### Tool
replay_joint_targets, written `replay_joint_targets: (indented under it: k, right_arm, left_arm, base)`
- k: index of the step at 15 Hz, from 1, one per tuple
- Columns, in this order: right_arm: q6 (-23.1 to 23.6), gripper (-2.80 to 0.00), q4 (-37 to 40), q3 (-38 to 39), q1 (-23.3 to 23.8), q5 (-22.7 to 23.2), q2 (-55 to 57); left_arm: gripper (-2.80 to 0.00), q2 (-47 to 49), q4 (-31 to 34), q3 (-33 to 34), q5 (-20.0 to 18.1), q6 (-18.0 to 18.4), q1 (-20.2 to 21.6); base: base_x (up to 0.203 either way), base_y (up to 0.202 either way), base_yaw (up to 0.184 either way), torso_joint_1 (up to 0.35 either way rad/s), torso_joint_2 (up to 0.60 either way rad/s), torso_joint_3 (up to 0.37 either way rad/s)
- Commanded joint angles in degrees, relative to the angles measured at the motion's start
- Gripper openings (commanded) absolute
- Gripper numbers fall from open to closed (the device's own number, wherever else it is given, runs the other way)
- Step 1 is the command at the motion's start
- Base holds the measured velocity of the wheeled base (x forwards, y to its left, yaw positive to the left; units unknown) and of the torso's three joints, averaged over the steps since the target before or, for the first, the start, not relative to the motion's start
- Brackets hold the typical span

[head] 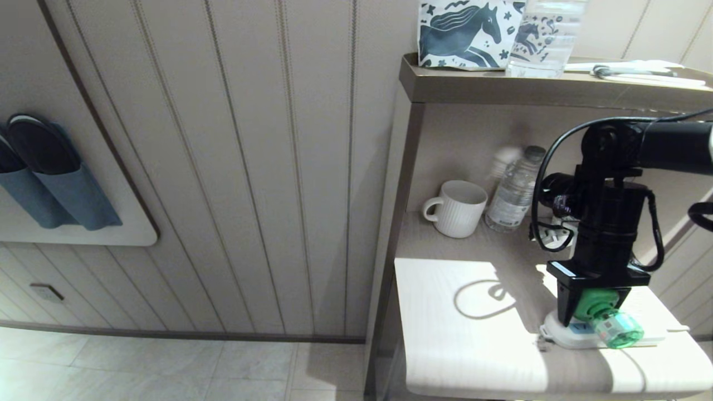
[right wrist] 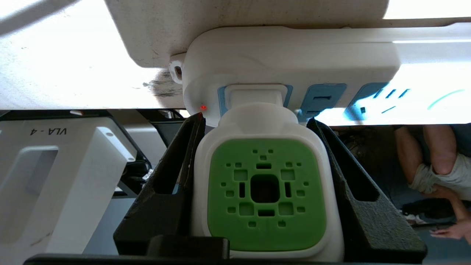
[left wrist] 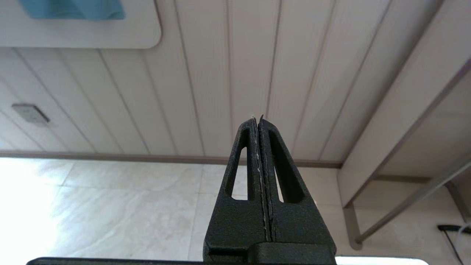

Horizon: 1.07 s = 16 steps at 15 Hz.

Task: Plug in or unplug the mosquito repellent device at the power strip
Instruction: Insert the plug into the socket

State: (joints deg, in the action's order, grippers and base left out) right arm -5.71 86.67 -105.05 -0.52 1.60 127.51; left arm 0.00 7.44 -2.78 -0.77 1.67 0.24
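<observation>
The mosquito repellent device [right wrist: 265,191], a white head with a green vented face, sits between the two black fingers of my right gripper [right wrist: 254,117], which is shut on its sides. Its plug end sits in the end socket of the white power strip [right wrist: 290,55], beside a small lit red light; two more light-blue sockets stand free. In the head view the right gripper [head: 593,301] points down at the power strip [head: 560,334] near the table's front right, with the green device [head: 610,323] in it. My left gripper [left wrist: 257,119] is shut and empty, off the table, facing wall and floor.
A white ribbed mug [head: 457,207] and a clear water bottle [head: 512,192] stand at the back of the light table [head: 462,334]. On the shelf above are a horse-patterned box [head: 465,33] and another bottle [head: 546,33]. Slippers hang in a wall pocket [head: 50,172].
</observation>
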Motion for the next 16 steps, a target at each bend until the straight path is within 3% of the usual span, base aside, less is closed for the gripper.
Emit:
replay_joint_targets:
  k: [1, 16]
  right_arm:
    - [-0.1, -2.80, 3.3, 0.4, 0.0, 0.1, -0.2]
    - [-0.1, -2.80, 3.3, 2.0, -0.1, 0.1, -1.1]
  left_arm:
    - [-2.80, 0.0, 0.0, 0.0, 0.0, 0.0, 0.1]
    - [-2.80, 0.0, 0.0, 0.0, 0.0, 0.0, 0.0]
  base:
    - [0.000, 0.000, 0.000, 0.000, 0.00, 0.000]
    - [0.000, 0.000, 0.000, 0.000, 0.00, 0.000]
